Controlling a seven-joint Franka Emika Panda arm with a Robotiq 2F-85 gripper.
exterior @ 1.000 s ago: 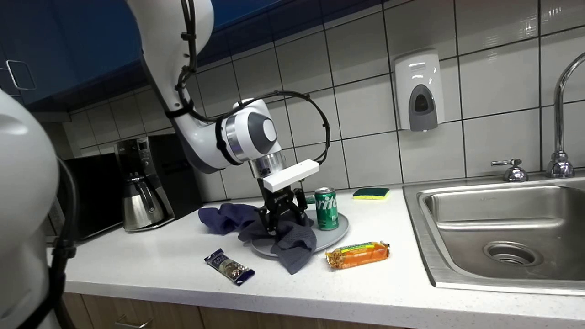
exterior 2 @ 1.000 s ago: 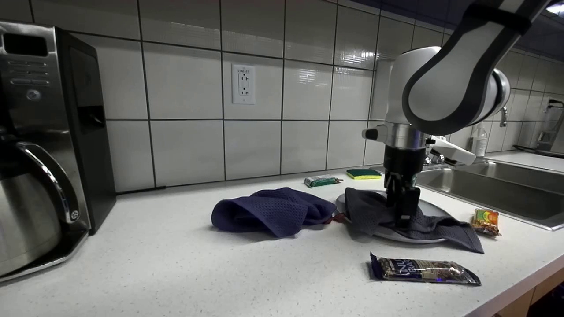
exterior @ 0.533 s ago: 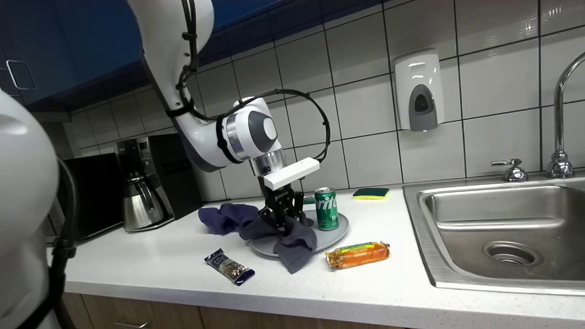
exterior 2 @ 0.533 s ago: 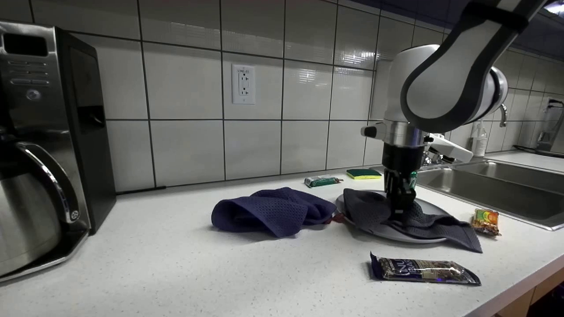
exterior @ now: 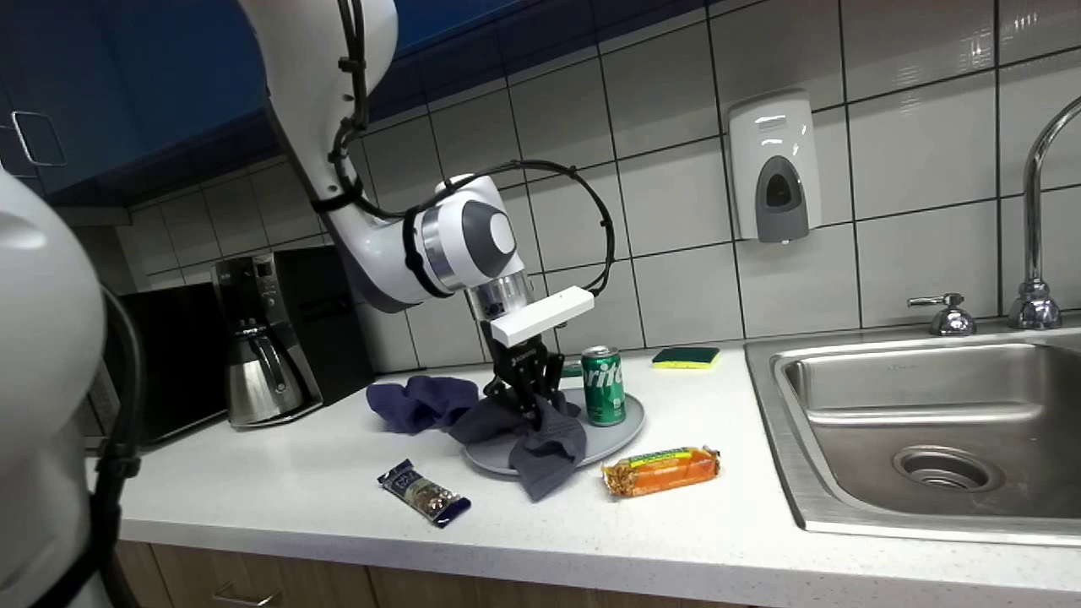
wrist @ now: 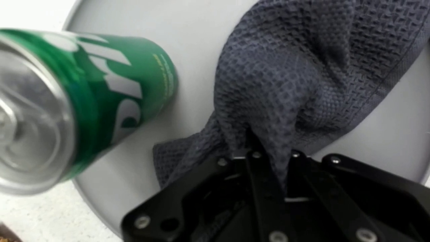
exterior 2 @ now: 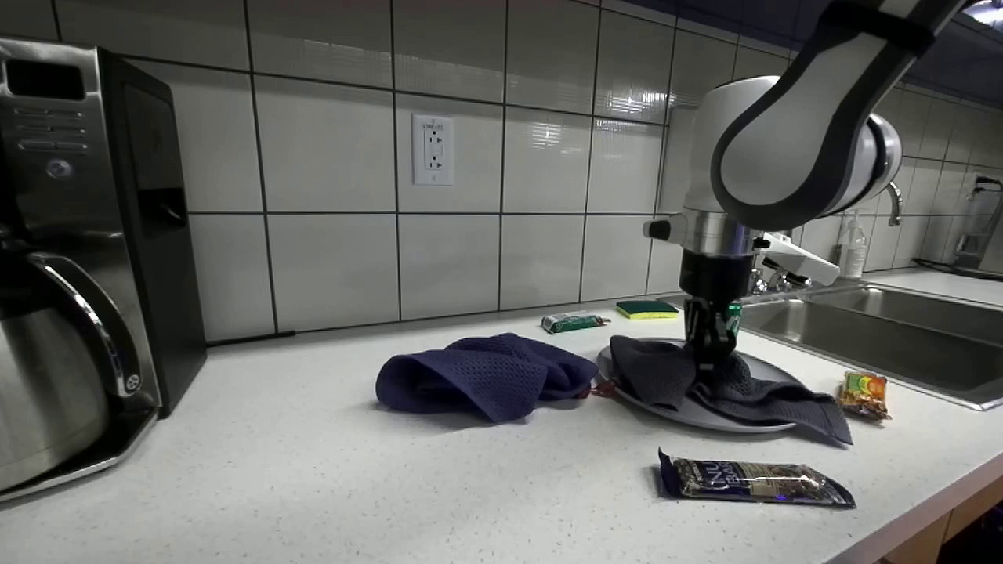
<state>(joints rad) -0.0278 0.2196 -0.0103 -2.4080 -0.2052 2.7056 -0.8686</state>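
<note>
Between the tips of the gripper, squeezed in a narrow fold, is the dark gray waffle-weave towel; its length runs across the gray plate on either side, one end past the rim. Near it, not touching, the Sprite can stands upright on the plate; farther off lies the navy towel.
</note>
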